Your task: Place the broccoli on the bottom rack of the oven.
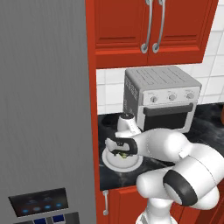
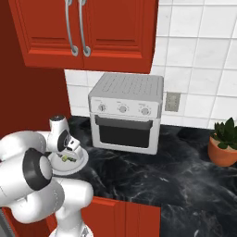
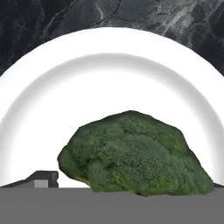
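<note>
Dark-green broccoli lies on white plate; gripper is down around it, jaws apart. Should close on floret's middle.

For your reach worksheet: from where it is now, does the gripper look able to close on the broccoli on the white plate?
Probably yes. The gripper is down open around the broccoli, which lies alone on the white plate, with nothing between them.
</note>
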Available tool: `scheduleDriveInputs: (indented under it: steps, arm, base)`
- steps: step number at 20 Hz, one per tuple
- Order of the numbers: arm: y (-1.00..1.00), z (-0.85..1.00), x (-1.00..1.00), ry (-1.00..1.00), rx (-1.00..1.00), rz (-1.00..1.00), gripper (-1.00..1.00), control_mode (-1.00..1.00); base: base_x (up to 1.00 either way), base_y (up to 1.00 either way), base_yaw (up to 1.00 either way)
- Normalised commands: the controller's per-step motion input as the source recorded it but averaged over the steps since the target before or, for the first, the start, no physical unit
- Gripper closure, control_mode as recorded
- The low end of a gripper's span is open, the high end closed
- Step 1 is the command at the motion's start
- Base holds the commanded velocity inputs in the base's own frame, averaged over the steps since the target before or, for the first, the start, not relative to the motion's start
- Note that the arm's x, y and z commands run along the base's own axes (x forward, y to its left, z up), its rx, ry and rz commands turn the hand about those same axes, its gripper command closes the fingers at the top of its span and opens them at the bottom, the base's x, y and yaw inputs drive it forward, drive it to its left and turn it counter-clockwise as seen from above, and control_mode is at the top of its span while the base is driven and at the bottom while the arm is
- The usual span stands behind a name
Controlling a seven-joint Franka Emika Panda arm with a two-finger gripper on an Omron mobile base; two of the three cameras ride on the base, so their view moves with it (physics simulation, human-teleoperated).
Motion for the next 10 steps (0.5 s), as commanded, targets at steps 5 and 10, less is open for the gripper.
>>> scheduleDriveInputs:
  steps: [5,10]
  arm:
    - [0.0,-0.17,0.0,0.0,0.0,-0.04,1.0,-1.0]
    - [0.0,0.0,0.0,0.0,0.0,-0.06,1.0,-1.0]
  base:
    - [0.0,0.0,0.0]
    - [0.0,0.0,0.0]
